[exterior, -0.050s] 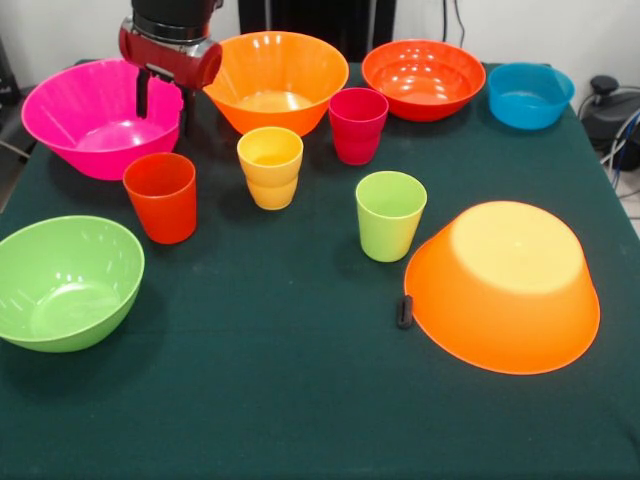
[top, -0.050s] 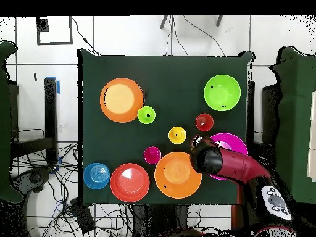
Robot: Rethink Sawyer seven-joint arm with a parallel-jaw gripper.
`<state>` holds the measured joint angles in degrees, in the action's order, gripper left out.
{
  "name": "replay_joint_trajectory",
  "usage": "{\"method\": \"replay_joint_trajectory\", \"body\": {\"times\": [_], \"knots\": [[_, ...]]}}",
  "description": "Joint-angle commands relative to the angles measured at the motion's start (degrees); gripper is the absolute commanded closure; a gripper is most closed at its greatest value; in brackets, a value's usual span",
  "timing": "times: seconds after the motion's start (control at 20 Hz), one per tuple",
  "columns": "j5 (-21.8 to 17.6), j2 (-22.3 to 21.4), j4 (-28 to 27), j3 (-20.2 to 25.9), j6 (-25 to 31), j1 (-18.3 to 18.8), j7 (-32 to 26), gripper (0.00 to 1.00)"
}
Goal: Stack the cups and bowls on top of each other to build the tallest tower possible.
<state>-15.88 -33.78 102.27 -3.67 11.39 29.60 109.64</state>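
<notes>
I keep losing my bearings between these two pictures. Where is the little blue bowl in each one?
Front view: the blue bowl sits at the far right, top of the picture.
Overhead view: it sits at the lower left of the table.
Shared landmark: in both, the red-orange bowl is right beside it.

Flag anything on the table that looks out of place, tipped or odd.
One large orange bowl lies upside down, base up, while the other bowls sit mouth up. A small black object lies on the cloth against its rim; I cannot tell what it is. Nothing looks spilled or broken.
</notes>
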Motion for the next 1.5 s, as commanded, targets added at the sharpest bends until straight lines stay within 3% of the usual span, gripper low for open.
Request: {"method": "replay_joint_trajectory", "body": {"times": [0.05, 0.55, 1.5], "knots": [[3.36, 1.75, 4.06, 2.72, -2.2, -2.6, 11.29, 0.0], [5.12, 1.75, 5.32, 2.2, -2.74, -3.35, 10.64, 0.0], [2.92, 3.1, 3.1, 2.22, -2.88, -1.22, 6.86, 0.0]]}}
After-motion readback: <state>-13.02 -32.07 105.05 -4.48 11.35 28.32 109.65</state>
